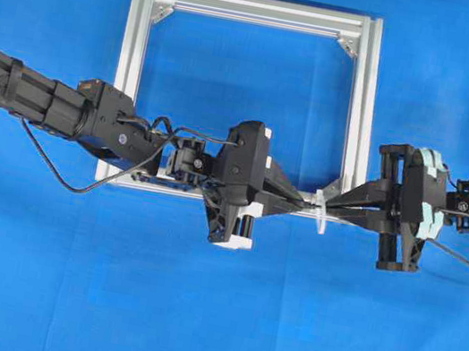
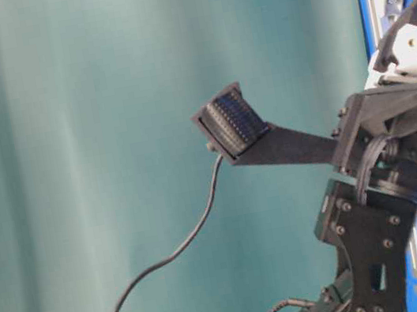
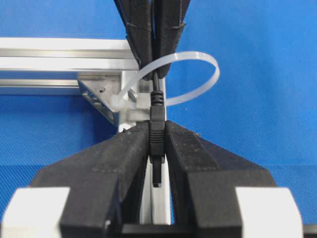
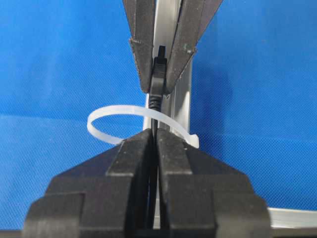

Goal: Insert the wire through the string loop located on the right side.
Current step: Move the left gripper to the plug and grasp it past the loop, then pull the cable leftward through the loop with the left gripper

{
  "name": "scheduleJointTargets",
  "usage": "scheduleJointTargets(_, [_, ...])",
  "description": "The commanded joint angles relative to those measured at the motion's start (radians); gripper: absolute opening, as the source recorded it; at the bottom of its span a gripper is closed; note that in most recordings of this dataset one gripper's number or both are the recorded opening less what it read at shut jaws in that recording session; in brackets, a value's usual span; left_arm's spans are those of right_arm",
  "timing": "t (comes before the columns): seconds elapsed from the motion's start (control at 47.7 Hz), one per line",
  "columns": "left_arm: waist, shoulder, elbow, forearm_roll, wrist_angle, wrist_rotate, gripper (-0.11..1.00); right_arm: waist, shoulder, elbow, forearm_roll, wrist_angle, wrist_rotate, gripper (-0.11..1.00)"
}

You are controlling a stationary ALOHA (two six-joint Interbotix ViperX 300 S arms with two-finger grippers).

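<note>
The two grippers met tip to tip over the lower right corner of the silver frame [image 1: 259, 12], with the string loop [image 1: 322, 216] between them. In the left wrist view the left gripper [image 3: 157, 144] was pressed together on the dark plug at the end of the wire [image 3: 157, 130] — its fingers [image 3: 124, 158] clamped the plug body from both sides, and the plug's strain relief stuck out ahead of the fingertips towards the loop. Beyond the plug the thin black cable ran on through the white loop [image 3: 198, 74] and into the tips of the right gripper [image 3: 155, 59], which came down from the top of that view.

The right wrist view showed the same from the other side: the right gripper [image 4: 155, 144] was closed tight on the thin cable, the loop [image 4: 106, 121] arched just ahead of its fingertips with the wire [image 4: 155, 106] passing through it, and the left gripper [image 4: 159, 69] held the plug just past the loop. The loop was tied to the frame's bottom rail [image 4: 171, 29] — it stood out sideways over the blue cloth [image 1: 209, 317].

In the table-level view a length of wire [image 2: 176, 249] trailed down in a loose curve.
</note>
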Motion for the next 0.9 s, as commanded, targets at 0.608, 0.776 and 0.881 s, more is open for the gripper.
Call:
scheduleJointTargets(0.608, [0.008,-0.029,-0.009,0.002,-0.009,0.002,0.08,0.003,-0.017,-0.005,0.002,0.014,0.003,0.96])
scheduleJointTargets(0.776, [0.006,-0.069,0.048,0.003,-0.021,0.003,0.08,0.003,-0.015,-0.005,0.002,0.014,0.003,0.96])
scheduleJointTargets(0.881, [0.008,-0.12,0.118,0.003,-0.032,0.003,0.08,0.003,-0.015,-0.005,0.002,0.014,0.003,0.96])
